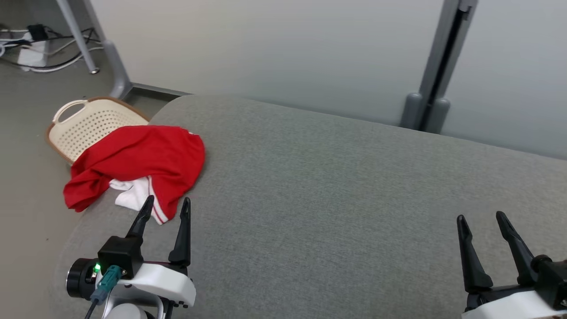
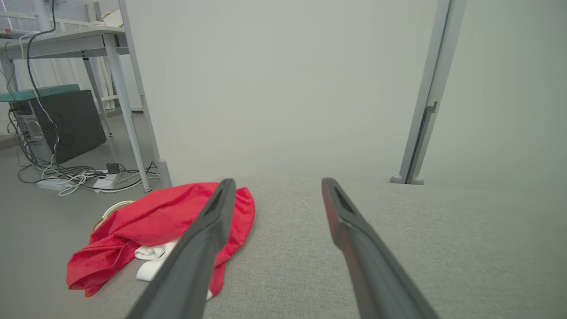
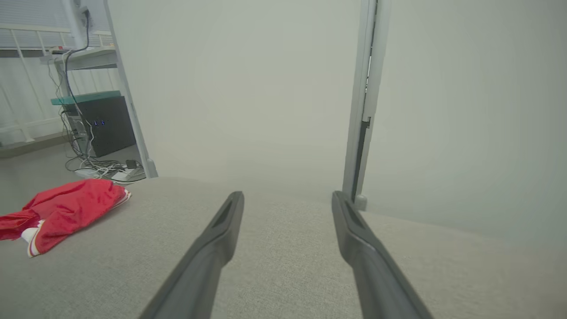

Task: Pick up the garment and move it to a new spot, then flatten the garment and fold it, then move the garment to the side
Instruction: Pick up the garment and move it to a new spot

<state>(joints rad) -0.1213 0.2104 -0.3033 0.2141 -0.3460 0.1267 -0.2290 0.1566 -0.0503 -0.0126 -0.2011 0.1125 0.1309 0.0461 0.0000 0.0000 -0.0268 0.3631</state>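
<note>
Grey padded surface (image 1: 336, 186); red garment (image 1: 141, 155) crumpled at left-centre of frame, long axis roughly across, just above tips of left gripper (image 1: 168, 199) (jaws spread, empty). Right gripper (image 1: 480, 215) lower right, spread, well apart.

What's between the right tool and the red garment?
Bare grey cushion, shown in the head and right wrist views; the left tool sits close beside the garment.

Basket (image 1: 88, 126): near side hidden beneath the garment (image 1: 141, 159).
Garment, left wrist view: middle covered by one finger (image 2: 199, 239) of the left gripper (image 2: 278, 181).
Right gripper (image 1: 481, 215): body cut off at the lower right corner.
Floor cables (image 1: 26, 48): cut by the left edge.
</note>
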